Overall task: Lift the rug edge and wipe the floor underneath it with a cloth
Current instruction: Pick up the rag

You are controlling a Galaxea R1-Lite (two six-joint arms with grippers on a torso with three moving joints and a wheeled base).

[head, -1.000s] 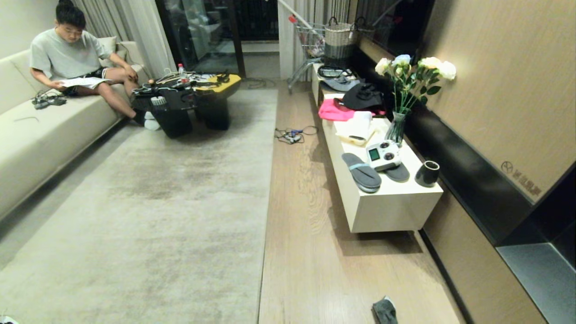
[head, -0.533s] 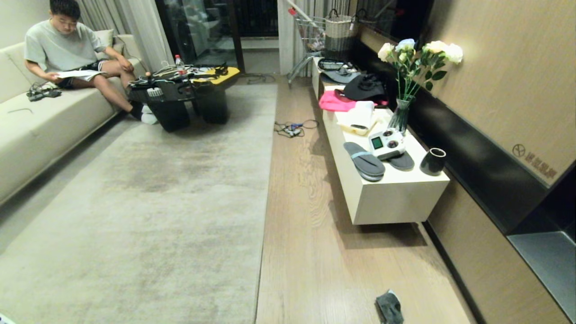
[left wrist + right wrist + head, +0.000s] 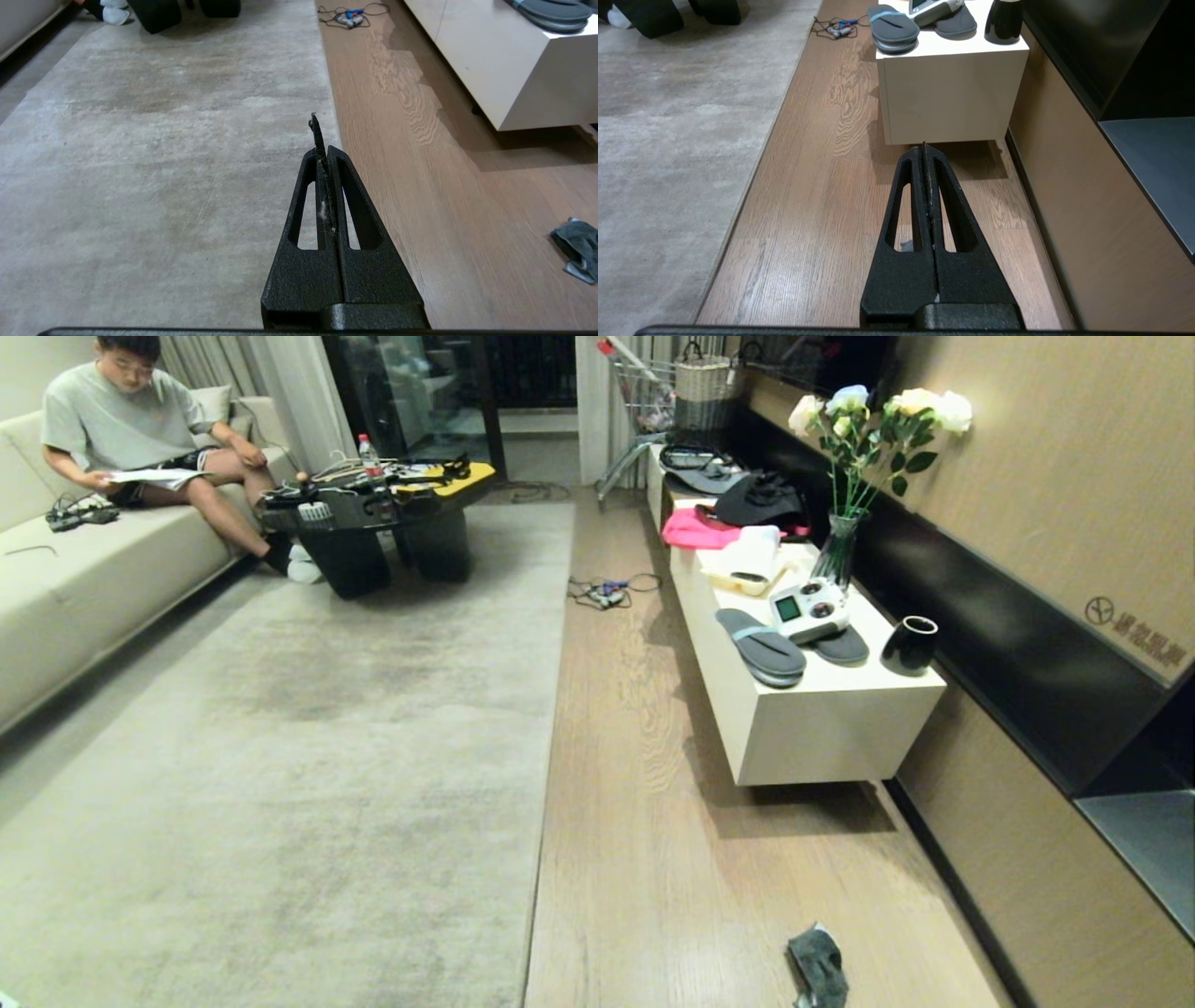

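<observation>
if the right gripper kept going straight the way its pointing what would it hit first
Likely the light brown wood-plank floor, just short of the low white cabinet. The shut black right gripper angles downward toward the cabinet's base; depth is unclear, so it could reach the cabinet front instead.

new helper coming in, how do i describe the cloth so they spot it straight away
Find the long white cabinet along the right wall. On the wood floor beyond its near end lies the cloth, a small crumpled dark grey-green rag. The grey slippers are flat and sit atop the cabinet.
</observation>
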